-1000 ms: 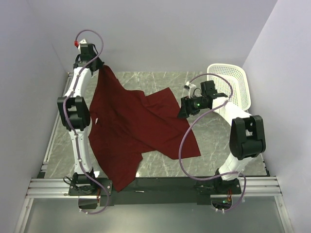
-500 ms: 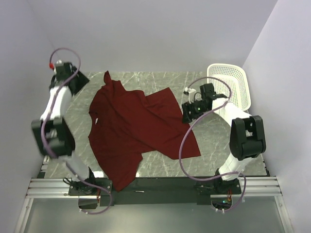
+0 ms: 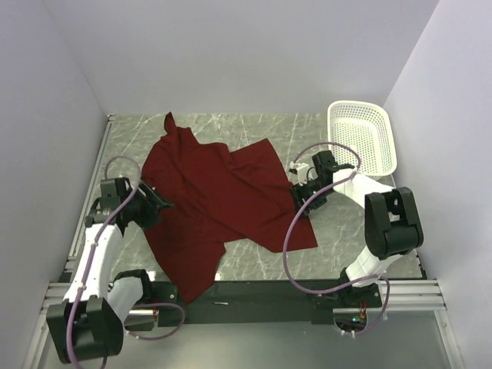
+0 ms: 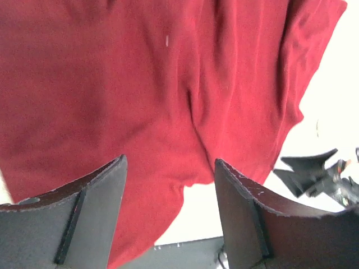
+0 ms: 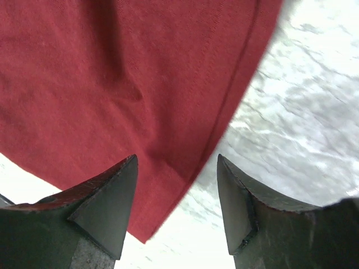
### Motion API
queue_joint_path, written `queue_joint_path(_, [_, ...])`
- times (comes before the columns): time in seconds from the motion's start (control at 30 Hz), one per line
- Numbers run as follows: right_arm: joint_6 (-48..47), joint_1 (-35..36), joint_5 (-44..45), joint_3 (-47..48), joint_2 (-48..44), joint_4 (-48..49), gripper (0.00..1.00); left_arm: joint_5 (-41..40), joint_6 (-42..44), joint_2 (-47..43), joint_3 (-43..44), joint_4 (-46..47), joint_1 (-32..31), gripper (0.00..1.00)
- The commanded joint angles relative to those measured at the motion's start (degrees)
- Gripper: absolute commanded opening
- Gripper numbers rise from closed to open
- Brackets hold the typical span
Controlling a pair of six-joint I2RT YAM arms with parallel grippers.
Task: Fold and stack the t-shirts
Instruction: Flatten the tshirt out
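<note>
The maroon t-shirt (image 3: 223,200) is found spread unfolded and creased across the middle of the counter (image 3: 346,223). One point of it reaches toward the far left corner, and one end overhangs the near edge onto the dark rail.

The left tool (image 3: 159,206) is placed at the shirt's left edge, low and pointed toward the cloth. In the left wrist view, the left tool (image 4: 168,162) is seen with its jaws well apart. Nothing is gripped between them, and red fabric fills the view beyond. The fingertips do not touch the cloth.

The right tool (image 3: 300,192) is positioned over the shirt's right edge. In the right wrist view, the right tool (image 5: 176,158) is likewise seen open and empty. The stitched hem runs between its fingers, with fabric on one side and bare stone on the other.

The counter is noted as grey, marble-patterned and pale-veined. A white mesh basket (image 3: 361,138) is set at the far right corner, apart from the shirt. The station is enclosed by plain pale walls on three sides.
</note>
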Motion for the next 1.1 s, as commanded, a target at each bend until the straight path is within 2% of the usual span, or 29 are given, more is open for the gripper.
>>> queue_joint_path(0.0, [1.9, 1.3, 1.2, 0.7, 1.8, 2.2, 0.65, 3.9, -4.1, -2.7, -5.0, -3.2, -3.3, 0.69])
queue_joint_path(0.07, [2.1, 1.3, 1.5, 0.9, 2.4, 2.4, 0.61, 1.1, -7.0, -3.1, -8.5, -3.3, -6.7, 0.69])
queue_joint_path(0.13, [2.3, 1.3, 1.2, 1.0, 3.1, 2.4, 0.56, -1.9, -10.1, -2.0, -9.9, -2.9, -12.6, 0.68])
queue_joint_path(0.2, [2.3, 1.3, 0.9, 1.1, 3.7, 1.9, 0.51, -3.3, -11.8, -1.0, -10.2, -1.9, -17.8, 0.68])
queue_joint_path(0.3, [2.1, 1.2, 0.4, 1.4, 4.4, 1.6, 0.42, -7.7, -13.6, 1.7, -9.3, -1.7, -21.9, 0.67])
queue_joint_path(0.4, [2.0, 1.3, -0.9, 1.8, 4.9, 0.7, 0.29, -11.1, -14.3, 4.1, -8.9, -0.8, -24.9, 0.66])
queue_joint_path(0.43, [2.0, 1.3, -1.1, 2.0, 4.8, 0.6, 0.21, -11.5, -14.6, 4.8, -8.8, -0.7, -25.5, 0.66])
queue_joint_path(0.57, [2.2, 0.6, -0.2, 1.8, 2.8, 0.8, 0.01, -14.2, -16.5, 8.9, -8.9, -1.5, -28.3, 0.64])
queue_joint_path(0.77, [2.1, -3.7, 6.5, 0.3, -2.4, 2.7, 0.00, -18.1, -19.6, 12.1, -8.5, -6.5, -31.0, 0.63])
queue_joint_path(1.07, [-2.3, -10.6, 12.3, -2.2, -6.8, 2.4, 0.00, -18.4, -18.8, 12.9, -7.8, -7.6, -31.6, 0.63])
